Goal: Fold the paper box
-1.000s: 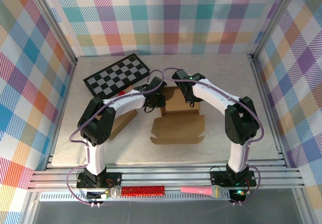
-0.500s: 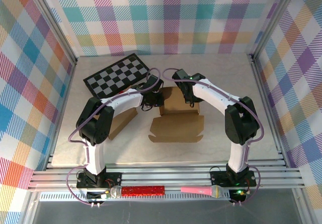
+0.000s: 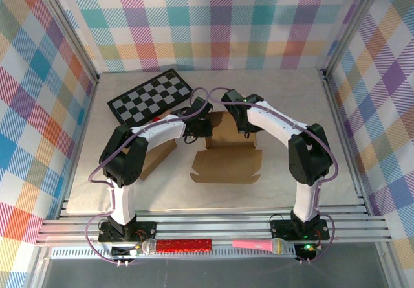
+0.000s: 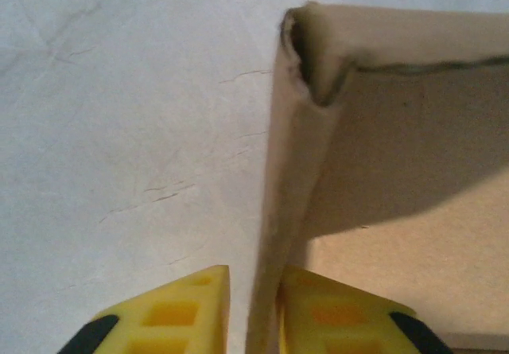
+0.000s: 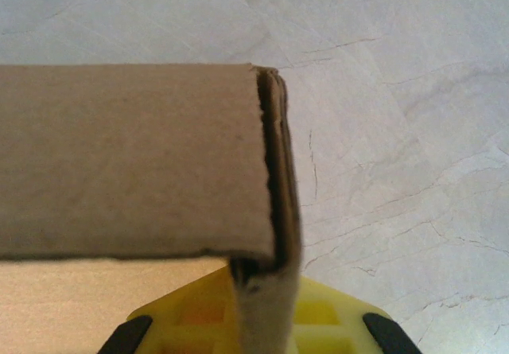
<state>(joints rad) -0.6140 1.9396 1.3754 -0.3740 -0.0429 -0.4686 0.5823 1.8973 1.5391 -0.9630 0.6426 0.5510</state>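
Note:
The brown paper box [image 3: 229,131] stands in the middle of the table, its lid flap [image 3: 226,166] lying flat toward the near edge. My left gripper [image 3: 202,127] straddles the box's left wall [image 4: 290,171]. One yellow finger [image 4: 334,310] rests against the wall inside, and the other [image 4: 179,310] stands a small gap off it outside, so the jaws are open. My right gripper [image 3: 249,127] is shut on the doubled right wall [image 5: 266,314], with the folded panel [image 5: 127,155] reaching left above its fingers.
A chessboard [image 3: 150,97] lies at the back left. Another piece of brown cardboard [image 3: 157,157] sits under the left arm. A red microphone [image 3: 184,244] and a pink one [image 3: 259,244] rest on the near rail. Plaid walls close in three sides.
The left gripper pinched the left wall, then eased apart a little. The box and its flap slid slightly left. The right gripper kept its hold.

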